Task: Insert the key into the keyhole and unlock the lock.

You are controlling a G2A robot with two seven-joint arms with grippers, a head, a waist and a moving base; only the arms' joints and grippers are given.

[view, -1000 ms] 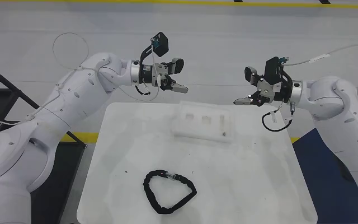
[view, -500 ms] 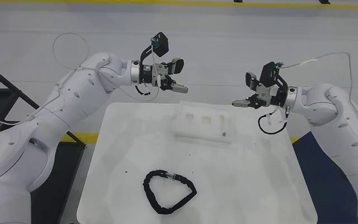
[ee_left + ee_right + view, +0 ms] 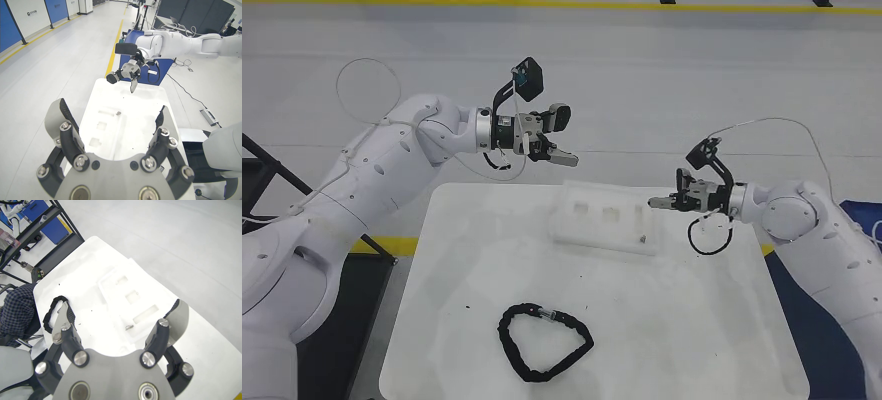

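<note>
A small metal key (image 3: 642, 238) lies beside a recess of the white foam tray (image 3: 592, 238) at the table's back. It also appears as the key (image 3: 129, 327) and the key (image 3: 118, 113). The black fabric-covered chain lock (image 3: 542, 342) forms a loop near the table's front, and part of the chain lock (image 3: 49, 313) sits behind one finger. My right gripper (image 3: 657, 202) hovers open at the tray's right end, a little above the key; in its own view the right gripper (image 3: 122, 306) holds nothing. My left gripper (image 3: 568, 137) hangs open behind the tray's left end, and the left gripper (image 3: 113, 109) is empty.
The white table (image 3: 672, 320) has bare room between tray and lock. A black frame (image 3: 262, 170) stands off its left side and a blue cabinet (image 3: 832, 300) off its right. Facing me across the tray is the right gripper (image 3: 122, 85).
My right gripper has come down and leftward to the tray's right end, with its wrist turned a little. The left arm, key and lock have stayed put.
</note>
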